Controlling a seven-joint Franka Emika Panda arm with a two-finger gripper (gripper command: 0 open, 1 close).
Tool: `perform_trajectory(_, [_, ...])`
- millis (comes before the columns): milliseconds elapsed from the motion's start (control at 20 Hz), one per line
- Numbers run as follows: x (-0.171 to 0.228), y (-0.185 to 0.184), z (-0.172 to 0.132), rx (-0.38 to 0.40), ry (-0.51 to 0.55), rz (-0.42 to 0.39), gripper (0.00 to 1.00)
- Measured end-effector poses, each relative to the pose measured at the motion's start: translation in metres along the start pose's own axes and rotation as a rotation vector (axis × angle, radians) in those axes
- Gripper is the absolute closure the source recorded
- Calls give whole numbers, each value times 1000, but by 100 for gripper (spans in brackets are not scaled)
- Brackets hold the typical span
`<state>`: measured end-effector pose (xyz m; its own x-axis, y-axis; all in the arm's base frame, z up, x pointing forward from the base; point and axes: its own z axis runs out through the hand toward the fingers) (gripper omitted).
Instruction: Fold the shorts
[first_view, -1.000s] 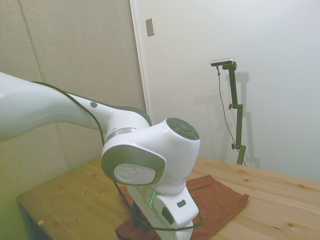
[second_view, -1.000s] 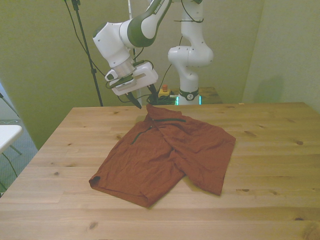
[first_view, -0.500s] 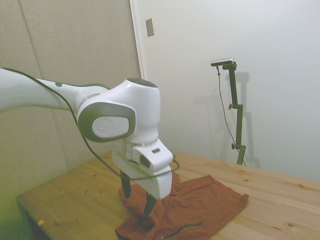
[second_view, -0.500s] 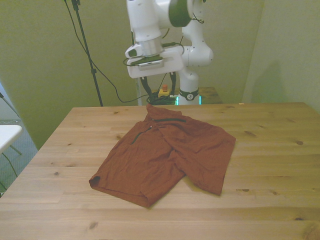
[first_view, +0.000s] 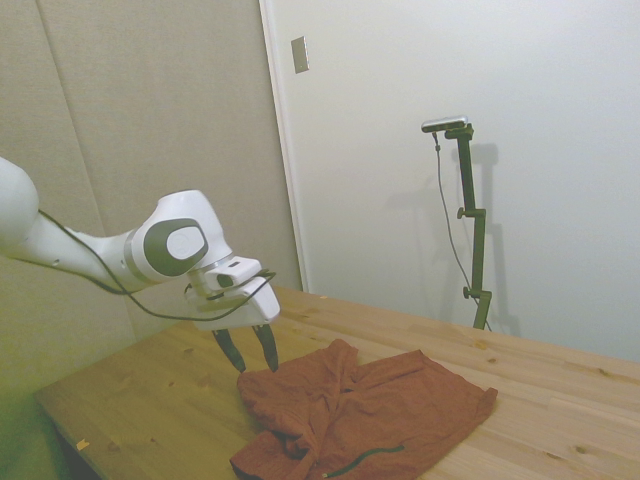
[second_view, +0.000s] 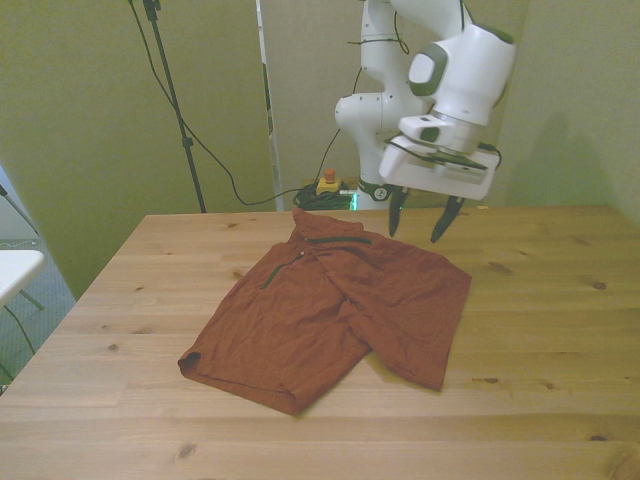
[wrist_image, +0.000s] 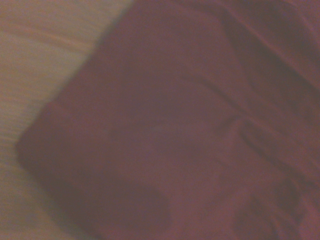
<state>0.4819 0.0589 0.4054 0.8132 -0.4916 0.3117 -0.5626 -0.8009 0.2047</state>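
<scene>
Fingers of the gripper (second_view: 420, 222) hang parted and empty, pointing down, clear of the cloth — above the edge of the shorts (second_view: 330, 310) on the front view's right, near the waistband end. In the side view the gripper (first_view: 252, 352) hovers just off the nearest raised corner of the shorts (first_view: 370, 415), with no contact that I can make out. The blurred wrist view shows a rounded corner of the shorts (wrist_image: 200, 130) with bare table (wrist_image: 40, 60) beside it, so the camera looks down on an edge of the garment. The shorts lie spread and wrinkled near the middle of the table (second_view: 560, 330), one leg running toward the front view's left, dark trim showing at the pocket and waistband. By my reading the fold has not begun: no part is doubled over and nothing is gripped, so the whole job — grasp, lift, carry across, release — is left. Against the earlier frames, the arm has swung from the front view's left, past the middle, to the right side of the garment, and the shorts have not shifted at all.
</scene>
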Motion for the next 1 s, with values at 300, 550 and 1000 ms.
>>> perform_trajectory(300, [-45, -31, -8, -102, 239, -243, 0])
perform_trajectory(550, [-84, -36, 11, -133, 437, -450, 0])
perform_trajectory(1000, [-113, -45, 30, -107, 531, -559, 0])
